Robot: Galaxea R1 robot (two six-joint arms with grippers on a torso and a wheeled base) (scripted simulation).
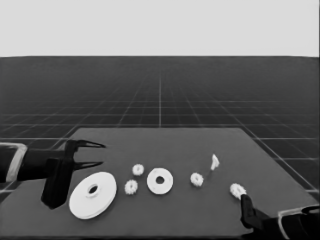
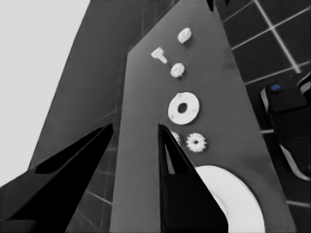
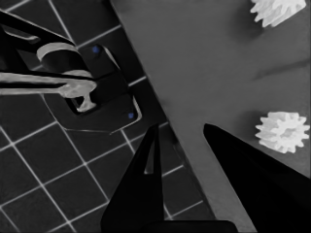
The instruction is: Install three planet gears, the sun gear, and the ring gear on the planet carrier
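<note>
The smaller round part [image 1: 160, 181] lies flat at mid-table with nothing on it. The larger round part [image 1: 92, 195] rests to its left. Two gears [image 1: 138, 169] [image 1: 131, 187] sit between them, a third gear [image 1: 197, 179] lies right of the smaller part, and a fourth gear [image 1: 238, 189] lies near the right front. My left gripper [image 1: 99, 154] waits open over the table's left end, just beyond the larger round part [image 2: 238, 199], holding nothing. My right gripper [image 1: 244, 199] is low at the front right, open [image 3: 181, 128] and empty, with the fourth gear [image 3: 283, 130] just beside one finger.
A thin white piece [image 1: 214, 161] lies behind the third gear. The table's right front edge [image 3: 160, 97] runs close by the right gripper, with floor grid and dark machinery [image 3: 92, 92] beyond it. Bare table stretches behind the parts.
</note>
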